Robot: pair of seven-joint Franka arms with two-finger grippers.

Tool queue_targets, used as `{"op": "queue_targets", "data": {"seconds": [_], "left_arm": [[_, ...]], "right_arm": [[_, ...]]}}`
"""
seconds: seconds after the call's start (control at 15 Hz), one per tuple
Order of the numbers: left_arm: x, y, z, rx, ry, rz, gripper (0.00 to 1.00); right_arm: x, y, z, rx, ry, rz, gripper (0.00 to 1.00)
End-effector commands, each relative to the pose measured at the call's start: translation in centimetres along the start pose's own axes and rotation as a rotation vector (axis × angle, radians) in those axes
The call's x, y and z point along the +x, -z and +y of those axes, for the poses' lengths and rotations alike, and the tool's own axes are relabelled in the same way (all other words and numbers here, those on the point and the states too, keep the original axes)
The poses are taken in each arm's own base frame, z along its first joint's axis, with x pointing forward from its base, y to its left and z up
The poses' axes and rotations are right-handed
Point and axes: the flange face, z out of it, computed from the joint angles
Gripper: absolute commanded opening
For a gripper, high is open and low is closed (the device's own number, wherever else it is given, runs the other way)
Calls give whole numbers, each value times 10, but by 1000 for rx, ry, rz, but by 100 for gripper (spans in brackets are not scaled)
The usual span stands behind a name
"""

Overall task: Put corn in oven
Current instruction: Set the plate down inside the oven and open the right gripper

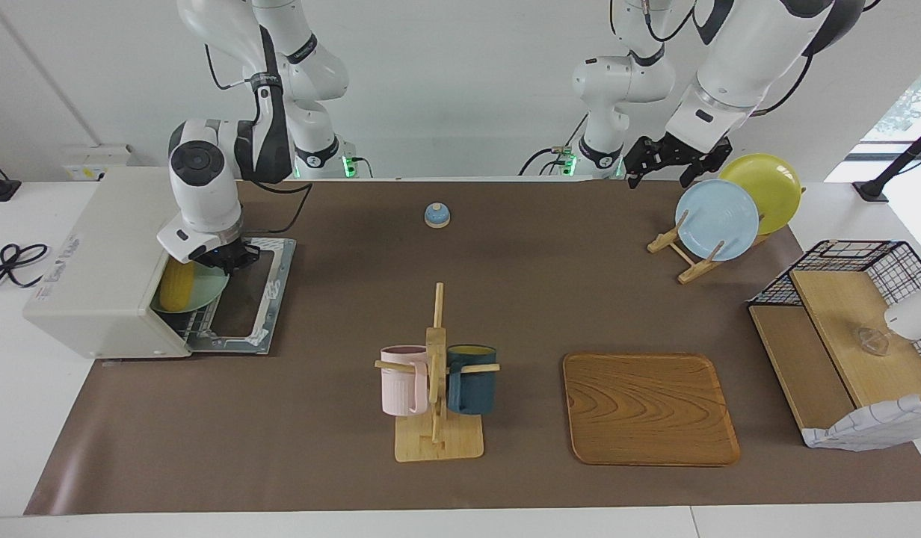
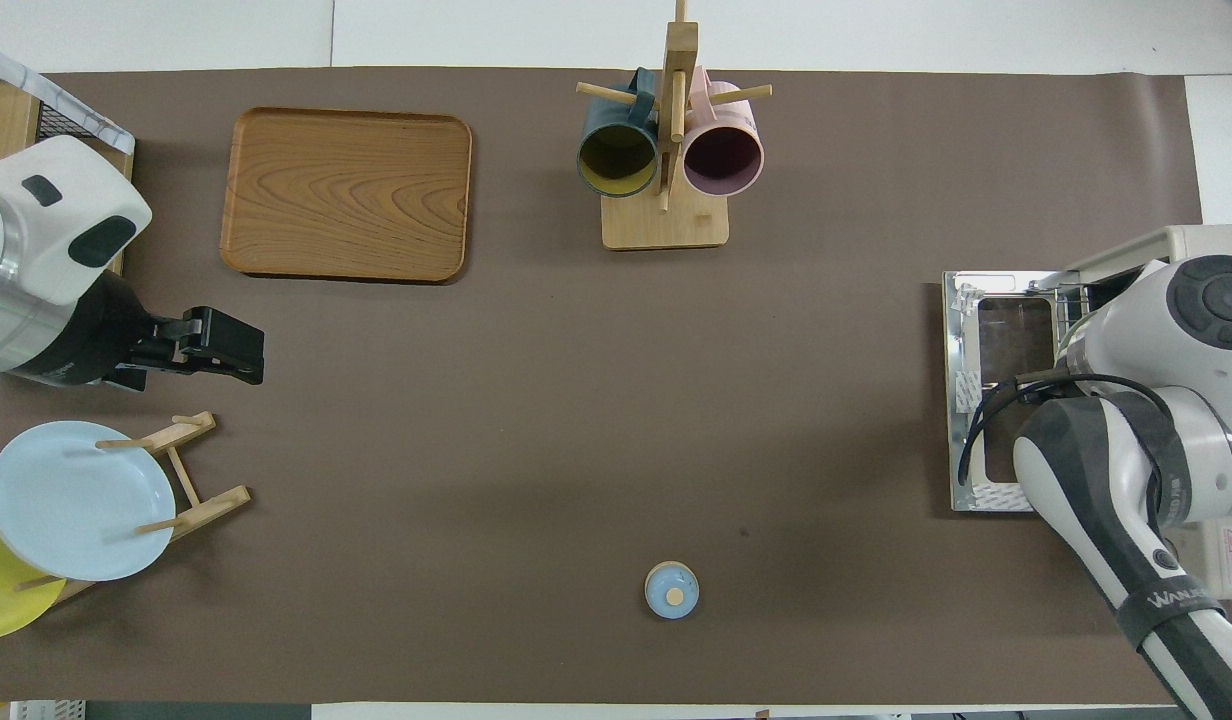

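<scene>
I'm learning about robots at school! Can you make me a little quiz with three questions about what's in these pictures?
1. True or false: the oven door is shut.
2. What does the corn lie on? A) the wooden tray B) a pale green plate at the oven's mouth C) the mug rack
3. Fill in: the left gripper waits open above the ____ plate in the plate rack.

Key:
1. False. The door lies folded down in front of the oven, and the right gripper is shut on the green plate's rim at the opening.
2. B
3. blue
</scene>
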Motion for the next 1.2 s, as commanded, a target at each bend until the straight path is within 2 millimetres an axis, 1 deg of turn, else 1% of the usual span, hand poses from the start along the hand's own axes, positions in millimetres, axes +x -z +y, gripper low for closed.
{"op": "queue_targets", "data": {"seconds": [0.0, 0.13, 0.27, 0.47, 0.6, 0.66, 0.73, 0.8, 0.93, 1.0, 1.06, 1.13], "left_arm": [[-3, 4, -3, -14, 5, -6, 100], [-3, 5, -3, -14, 5, -6, 100], [-3, 5, -3, -14, 5, -6, 100], [-3, 5, -3, -14, 5, -6, 100], [-3, 4, -3, -13, 5, -7, 100], [-3, 4, -3, -13, 5, -7, 100], [-3, 5, -3, -14, 5, -6, 100], [-3, 5, -3, -14, 5, -6, 100], [-3, 4, -3, -13, 5, -7, 100], [-3, 5, -3, -14, 5, -6, 100], [-3, 5, -3, -14, 5, -6, 100], [-3, 4, -3, -13, 5, -7, 100]], "right_arm": [[-7, -6, 1, 6, 20, 3, 25], [-6, -4, 0, 4, 25, -2, 30], [-4, 5, 1, 11, 19, -38, 33], [2, 24, 10, 45, 54, -62, 33], [7, 39, 11, 46, 58, -65, 31], [14, 47, 6, 43, 68, -64, 23], [20, 56, -6, 46, 80, -54, 11], [24, 63, -25, 77, 74, -34, 0], [31, 64, -47, 95, -17, 0, 0], [36, 59, -64, 95, -23, 6, 0], [41, 51, -75, 95, -35, 11, 0], [45, 42, -80, 99, -59, 26, 0]]}}
